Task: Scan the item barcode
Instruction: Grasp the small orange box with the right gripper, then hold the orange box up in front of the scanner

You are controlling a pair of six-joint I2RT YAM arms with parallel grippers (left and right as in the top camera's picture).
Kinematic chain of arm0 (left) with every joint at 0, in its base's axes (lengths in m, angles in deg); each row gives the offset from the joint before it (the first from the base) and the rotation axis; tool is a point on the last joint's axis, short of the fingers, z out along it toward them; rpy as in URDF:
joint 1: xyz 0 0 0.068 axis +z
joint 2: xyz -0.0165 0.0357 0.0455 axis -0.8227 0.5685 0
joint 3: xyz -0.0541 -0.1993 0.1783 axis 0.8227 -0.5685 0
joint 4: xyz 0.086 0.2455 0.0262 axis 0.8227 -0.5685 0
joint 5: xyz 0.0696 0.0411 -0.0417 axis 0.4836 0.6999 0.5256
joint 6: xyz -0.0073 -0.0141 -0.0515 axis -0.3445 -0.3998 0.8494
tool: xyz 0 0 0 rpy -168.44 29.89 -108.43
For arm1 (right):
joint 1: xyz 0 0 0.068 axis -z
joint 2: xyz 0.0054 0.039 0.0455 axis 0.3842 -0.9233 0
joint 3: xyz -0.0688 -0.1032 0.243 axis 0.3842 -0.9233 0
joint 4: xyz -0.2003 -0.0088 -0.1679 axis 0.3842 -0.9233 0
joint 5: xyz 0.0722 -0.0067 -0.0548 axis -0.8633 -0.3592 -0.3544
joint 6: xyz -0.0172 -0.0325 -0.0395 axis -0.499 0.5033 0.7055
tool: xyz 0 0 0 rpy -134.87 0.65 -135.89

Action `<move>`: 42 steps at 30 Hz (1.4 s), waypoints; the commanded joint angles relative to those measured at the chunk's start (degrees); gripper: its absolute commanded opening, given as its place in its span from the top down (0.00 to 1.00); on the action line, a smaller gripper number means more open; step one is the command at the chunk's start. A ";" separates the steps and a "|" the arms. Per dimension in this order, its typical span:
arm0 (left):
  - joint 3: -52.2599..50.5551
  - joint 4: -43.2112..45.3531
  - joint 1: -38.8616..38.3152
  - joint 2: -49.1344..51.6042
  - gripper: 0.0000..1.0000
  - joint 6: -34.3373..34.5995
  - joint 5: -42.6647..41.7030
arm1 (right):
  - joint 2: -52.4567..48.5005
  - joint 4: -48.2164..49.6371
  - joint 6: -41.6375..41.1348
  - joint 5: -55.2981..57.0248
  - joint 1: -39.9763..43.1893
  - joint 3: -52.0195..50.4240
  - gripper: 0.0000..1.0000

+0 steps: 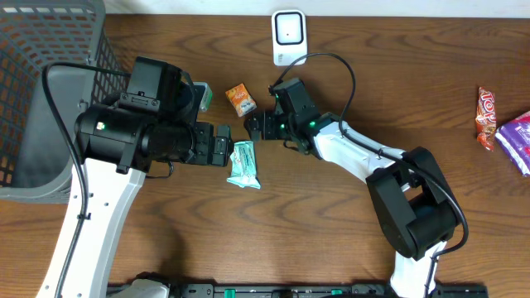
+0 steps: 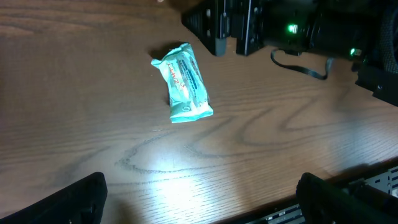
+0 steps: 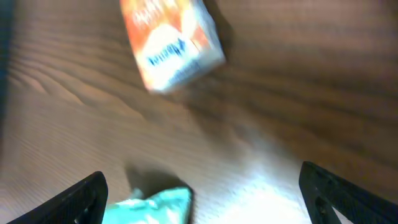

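Note:
A teal snack packet (image 1: 244, 164) lies flat on the wooden table between both arms. It also shows in the left wrist view, teal packet (image 2: 183, 82), and at the bottom edge of the right wrist view, teal packet (image 3: 155, 208). A small orange carton (image 1: 241, 99) sits just behind it, blurred in the right wrist view as orange carton (image 3: 171, 40). The white barcode scanner (image 1: 288, 37) stands at the table's back edge. My left gripper (image 1: 224, 146) is open and empty, left of the packet. My right gripper (image 1: 255, 126) hovers open above the packet's far end, holding nothing.
A dark mesh basket (image 1: 33, 91) fills the left end of the table. A greenish item (image 1: 202, 94) peeks from behind my left arm. A red candy bar (image 1: 486, 116) and a purple packet (image 1: 517, 141) lie at the far right.

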 commanded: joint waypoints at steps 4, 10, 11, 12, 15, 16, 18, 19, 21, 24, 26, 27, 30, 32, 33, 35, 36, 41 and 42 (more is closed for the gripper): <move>-0.24 -0.24 -0.07 0.22 0.02 -0.76 0.17 | -0.72 6.45 -0.90 2.08 0.00 -0.04 0.12; -0.24 -0.26 -0.07 0.22 0.02 -0.76 0.20 | -1.75 12.31 -0.24 3.23 0.04 0.00 0.15; -0.24 -0.26 -0.07 0.22 0.02 -0.76 0.20 | -2.27 13.49 -0.26 2.38 0.22 0.15 0.17; -0.24 -0.26 -0.07 0.22 0.02 -0.76 0.20 | -2.67 13.92 -0.46 1.33 0.52 0.68 0.21; -0.24 -0.26 -0.07 0.22 0.02 -0.76 0.20 | -3.87 11.87 -0.74 -3.19 2.21 4.13 0.23; -0.24 -0.24 -0.07 0.22 0.02 -0.76 0.20 | -4.50 10.29 -0.74 -4.72 2.95 5.86 0.23; -0.24 -0.26 -0.07 0.22 0.02 -0.76 0.20 | -5.62 6.25 -0.66 -7.43 4.31 9.86 0.23; -0.24 -0.24 -0.07 0.22 0.02 -0.76 0.20 | -6.21 3.87 -0.24 -9.01 4.92 12.28 0.23; -0.24 -0.26 -0.07 0.22 0.02 -0.76 0.20 | -8.26 -0.20 1.62 -12.35 5.68 17.57 0.22; -0.24 -0.26 -0.07 0.22 0.02 -0.76 0.20 | -11.41 -5.64 3.43 -13.92 5.95 23.98 0.19; -0.24 -0.26 -0.07 0.22 0.02 -0.76 0.20 | -14.01 -8.41 3.45 -13.92 5.92 27.50 0.19; -0.24 -0.24 -0.07 0.22 0.02 -0.76 0.20 | -15.41 -8.94 3.43 -14.38 5.92 28.83 0.19; -0.24 -0.26 -0.07 0.22 0.02 -0.76 0.20 | -19.56 -8.96 3.41 -16.09 5.79 31.47 0.20; -0.24 -0.26 -0.07 0.22 0.02 -0.76 0.20 | -21.55 -8.92 3.23 -16.02 5.77 31.91 0.28; -0.24 -0.26 -0.07 0.22 0.02 -0.76 0.20 | -22.34 -8.76 3.04 -16.02 5.77 31.91 0.33; -0.24 -0.26 -0.07 0.22 0.02 -0.76 0.20 | -23.54 -8.59 1.88 -16.02 5.92 31.91 0.43; -0.24 -0.24 -0.07 0.22 0.02 -0.76 0.20 | -24.09 -8.35 1.84 -16.06 5.99 31.91 0.45; -0.24 -0.26 -0.07 0.22 0.02 -0.76 0.20 | -24.50 -8.61 3.26 -18.01 5.88 31.89 0.51; -0.24 -0.26 -0.07 0.22 0.02 -0.76 0.17 | -24.50 -8.63 3.28 -18.64 5.75 31.89 0.53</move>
